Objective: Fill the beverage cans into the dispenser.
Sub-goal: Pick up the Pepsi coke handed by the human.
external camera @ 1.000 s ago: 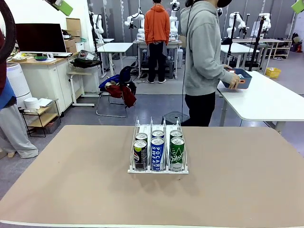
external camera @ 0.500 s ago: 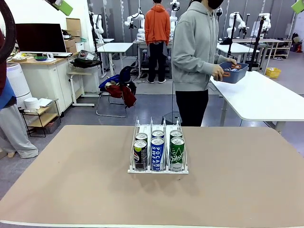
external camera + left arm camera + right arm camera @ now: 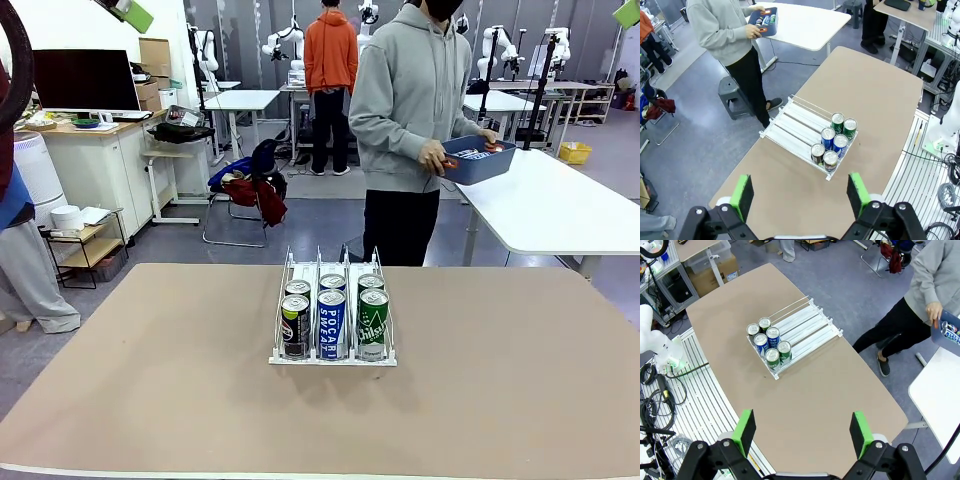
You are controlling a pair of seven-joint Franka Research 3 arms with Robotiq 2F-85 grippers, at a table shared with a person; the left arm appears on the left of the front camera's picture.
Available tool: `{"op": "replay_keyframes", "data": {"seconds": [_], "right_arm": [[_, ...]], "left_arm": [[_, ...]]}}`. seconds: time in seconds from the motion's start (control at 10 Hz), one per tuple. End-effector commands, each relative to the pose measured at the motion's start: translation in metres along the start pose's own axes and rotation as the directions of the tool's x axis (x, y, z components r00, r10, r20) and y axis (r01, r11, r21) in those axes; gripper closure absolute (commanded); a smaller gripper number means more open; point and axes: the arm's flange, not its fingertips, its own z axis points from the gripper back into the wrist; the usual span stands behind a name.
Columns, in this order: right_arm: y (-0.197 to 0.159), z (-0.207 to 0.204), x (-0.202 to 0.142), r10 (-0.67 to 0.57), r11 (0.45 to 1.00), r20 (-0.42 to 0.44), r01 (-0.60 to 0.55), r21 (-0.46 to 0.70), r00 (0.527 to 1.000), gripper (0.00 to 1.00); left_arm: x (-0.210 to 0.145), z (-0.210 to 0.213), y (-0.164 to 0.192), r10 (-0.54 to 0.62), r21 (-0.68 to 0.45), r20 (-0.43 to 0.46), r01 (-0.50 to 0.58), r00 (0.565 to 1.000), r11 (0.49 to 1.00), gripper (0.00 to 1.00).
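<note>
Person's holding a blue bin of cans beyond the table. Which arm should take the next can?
Right, probably. The blue bin is held to the robot's right of the dispenser. Both the left tool and the right tool hang open and empty high above the table.

The left gripper (image 3: 800, 195) hangs high over the brown tabletop (image 3: 875, 85), its green-padded fingers (image 3: 742, 195) spread wide with nothing between them. Below stands the white wire three-lane dispenser (image 3: 790, 125). Six slim aluminium beverage cans sit bunched at its low front end, two per lane: green (image 3: 838, 120), blue (image 3: 828, 135) and dark grey-black (image 3: 818, 150). Beyond the tabletop's far edge, a person in a grey hooded top (image 3: 715, 25) holds a blue rectangular plastic bin (image 3: 771, 25) beside a white table (image 3: 810, 25).
</note>
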Motion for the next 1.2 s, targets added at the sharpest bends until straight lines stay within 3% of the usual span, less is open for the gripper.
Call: {"op": "replay_keyframes", "data": {"seconds": [0.0, 1.1], "right_arm": [[0.0034, -0.0035, -0.0033, -0.001, 1.000, 0.020, 0.001, 0.013, 1.000, 0.00], [0.0034, -0.0035, -0.0033, -0.001, 1.000, 0.020, 0.001, 0.013, 1.000, 0.00]], "left_arm": [[0.0001, -0.0006, 0.0006, 0.001, -0.002, 0.001, -0.001, 1.000, 1.000, 0.00], [0.0001, -0.0006, 0.0006, 0.001, -0.002, 0.001, -0.001, 1.000, 1.000, 0.00]]}}
